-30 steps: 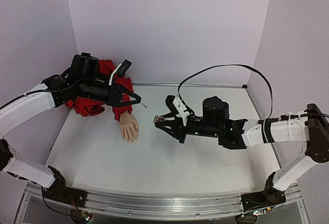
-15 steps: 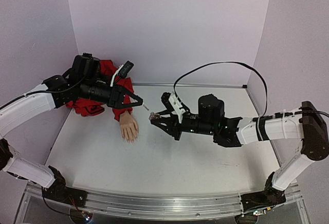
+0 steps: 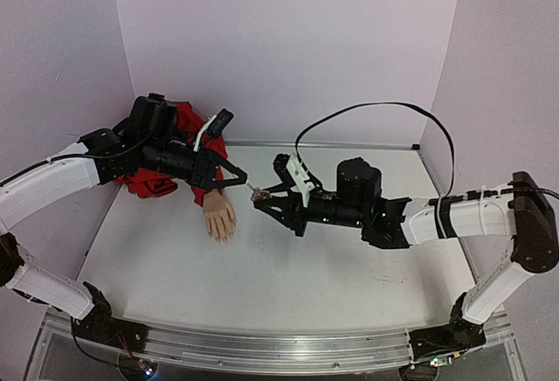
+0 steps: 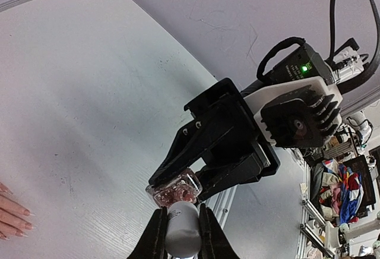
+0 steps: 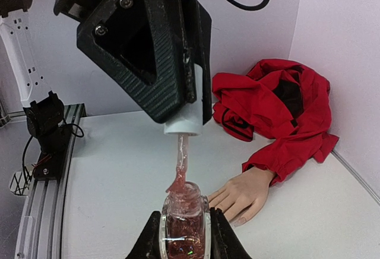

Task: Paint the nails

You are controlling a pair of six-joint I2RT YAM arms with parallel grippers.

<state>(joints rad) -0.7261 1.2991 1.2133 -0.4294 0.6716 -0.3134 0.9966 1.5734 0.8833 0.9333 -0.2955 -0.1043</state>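
My right claw (image 5: 185, 244) clamps the polish bottle (image 5: 184, 211). Its brush (image 5: 181, 158) dips at the mouth, with the white cap (image 5: 184, 122) pinched in my left claw (image 4: 181, 235). I judge this the loading dip. Next I lift clear and carry the brush steadily to the nails (image 4: 26, 212) of the mannequin hand (image 5: 246, 190), which lies beyond on the surface (image 5: 119, 170).

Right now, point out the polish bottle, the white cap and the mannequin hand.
polish bottle (image 5: 184, 226): right wrist view, on its glass body.
white cap (image 4: 181, 230): left wrist view, on its side.
mannequin hand (image 5: 248, 189): right wrist view, on its back.
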